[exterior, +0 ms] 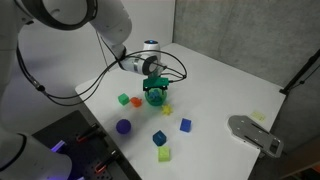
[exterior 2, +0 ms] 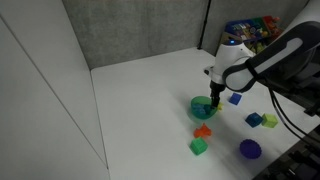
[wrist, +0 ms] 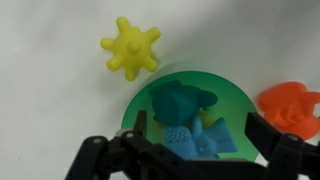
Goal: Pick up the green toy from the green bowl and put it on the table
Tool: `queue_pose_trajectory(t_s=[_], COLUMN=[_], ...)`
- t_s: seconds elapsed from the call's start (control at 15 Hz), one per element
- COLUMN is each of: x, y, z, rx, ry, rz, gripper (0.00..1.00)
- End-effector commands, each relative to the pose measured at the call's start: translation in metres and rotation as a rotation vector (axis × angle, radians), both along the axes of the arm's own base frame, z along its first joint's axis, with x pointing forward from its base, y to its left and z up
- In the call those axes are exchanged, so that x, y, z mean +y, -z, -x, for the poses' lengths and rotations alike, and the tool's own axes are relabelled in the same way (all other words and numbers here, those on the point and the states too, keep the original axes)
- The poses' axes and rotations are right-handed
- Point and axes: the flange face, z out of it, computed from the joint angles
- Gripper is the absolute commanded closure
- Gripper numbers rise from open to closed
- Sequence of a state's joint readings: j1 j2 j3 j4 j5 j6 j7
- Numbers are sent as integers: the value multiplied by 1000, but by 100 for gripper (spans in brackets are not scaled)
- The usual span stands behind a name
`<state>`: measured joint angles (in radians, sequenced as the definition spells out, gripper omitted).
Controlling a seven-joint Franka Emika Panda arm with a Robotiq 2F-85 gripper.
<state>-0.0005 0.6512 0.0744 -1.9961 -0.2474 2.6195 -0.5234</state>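
Observation:
The green bowl (wrist: 232, 96) sits on the white table (wrist: 50, 110), and shows in both exterior views (exterior: 157, 99) (exterior 2: 199, 107). Inside it lies the dark teal-green toy (wrist: 182, 101), with a lighter blue toy piece (wrist: 208, 137) against its near side. My gripper (wrist: 202, 124) is open, low over the bowl, with one finger on each side of the two toys. It does not grip either one. It also hangs over the bowl in both exterior views (exterior: 154, 86) (exterior 2: 215, 96).
A yellow spiky toy (wrist: 131, 47) lies beside the bowl, and an orange toy (wrist: 295, 105) near it. A bright green cube (exterior: 124, 99), a purple ball (exterior: 124, 126), blue pieces (exterior: 185, 125) and a lime cube (exterior: 163, 154) are scattered nearby. A grey device (exterior: 255, 133) lies at the table's side.

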Motion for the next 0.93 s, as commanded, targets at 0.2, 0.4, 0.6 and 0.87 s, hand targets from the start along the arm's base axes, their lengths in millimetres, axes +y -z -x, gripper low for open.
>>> queue_pose_trajectory(t_s=[0.2, 0.4, 0.6, 0.87], x=[-8, -15, -18, -17], y=[17, 26, 33, 37], z=[3, 4, 5, 6], rx=[-23, -31, -37, -52], ry=[-37, -39, -41, -55], rz=[12, 20, 25, 30], gripper=[0, 0, 0, 0])
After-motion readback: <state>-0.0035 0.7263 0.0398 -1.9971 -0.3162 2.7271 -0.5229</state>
